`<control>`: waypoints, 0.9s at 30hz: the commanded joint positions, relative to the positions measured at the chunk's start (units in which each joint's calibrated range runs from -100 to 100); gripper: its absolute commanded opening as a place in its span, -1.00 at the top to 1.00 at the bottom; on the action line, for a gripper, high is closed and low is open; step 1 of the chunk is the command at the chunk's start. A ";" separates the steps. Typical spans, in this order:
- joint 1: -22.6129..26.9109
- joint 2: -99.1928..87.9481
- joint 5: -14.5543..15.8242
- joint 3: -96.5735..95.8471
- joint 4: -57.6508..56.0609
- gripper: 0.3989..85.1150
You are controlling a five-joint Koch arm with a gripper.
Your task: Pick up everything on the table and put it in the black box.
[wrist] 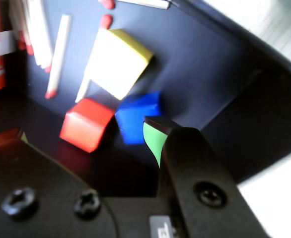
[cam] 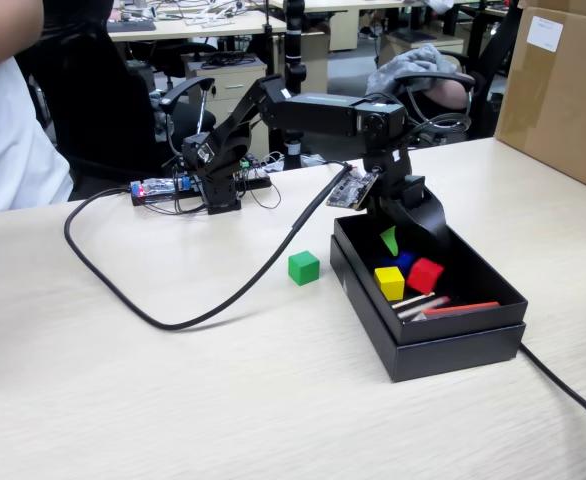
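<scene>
Inside the black box (cam: 443, 345) lie three cubes, one green cube (cam: 303, 267) outside; pincer (cam: 393, 243) spread apart.

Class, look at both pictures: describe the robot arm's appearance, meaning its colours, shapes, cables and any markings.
The arm is matte black, built of blocky motor segments. Its end effector has black angular fingers, one tipped with green tape. Cross-head screws show in the wrist view. A bare circuit board hangs near the wrist, and a thick black cable trails from it across the table.
</scene>
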 commanded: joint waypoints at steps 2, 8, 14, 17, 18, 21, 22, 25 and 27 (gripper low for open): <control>-0.63 -21.71 -0.15 2.10 -0.24 -0.09; -8.50 -55.56 -0.63 -30.36 -0.24 -0.16; -11.43 -59.69 -0.54 -47.76 0.19 -0.18; -11.33 -57.16 -0.15 -50.21 1.32 -0.18; -11.14 -55.10 0.10 -50.48 1.49 -0.18; -10.35 -49.02 0.83 -49.76 2.01 -0.18; -10.26 -47.18 0.88 -49.12 2.01 -0.18; -9.62 -35.82 1.27 -44.68 2.09 -0.18; -9.33 -31.35 1.71 -42.78 2.09 -0.18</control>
